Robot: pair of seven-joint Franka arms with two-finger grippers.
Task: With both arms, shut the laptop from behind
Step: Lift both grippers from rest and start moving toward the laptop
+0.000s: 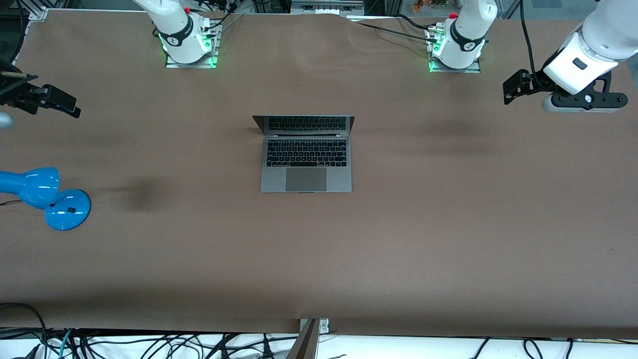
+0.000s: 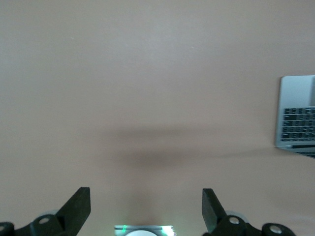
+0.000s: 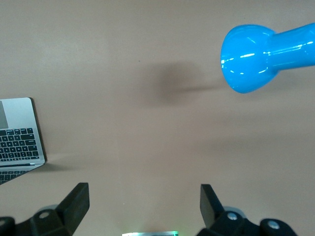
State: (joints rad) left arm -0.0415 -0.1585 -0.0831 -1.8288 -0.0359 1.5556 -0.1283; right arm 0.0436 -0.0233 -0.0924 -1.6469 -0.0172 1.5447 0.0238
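Note:
The space-grey laptop [image 1: 306, 164] lies open in the middle of the brown table, its screen [image 1: 304, 123] raised on the side toward the robot bases and its keyboard and trackpad showing. My left gripper [image 1: 513, 89] hangs open and empty, high over the left arm's end of the table, well apart from the laptop. My right gripper [image 1: 55, 102] hangs open and empty over the right arm's end. The laptop's edge shows in the left wrist view [image 2: 298, 113] and in the right wrist view [image 3: 19, 137]. The open fingers [image 2: 78, 206] frame bare table, as do the right ones [image 3: 78, 204].
A blue lamp [image 1: 47, 197] stands near the right arm's end of the table, nearer the front camera than my right gripper; its head shows in the right wrist view [image 3: 251, 56]. The arm bases [image 1: 187, 42] [image 1: 456, 47] stand at the table's edge. Cables hang below the front edge.

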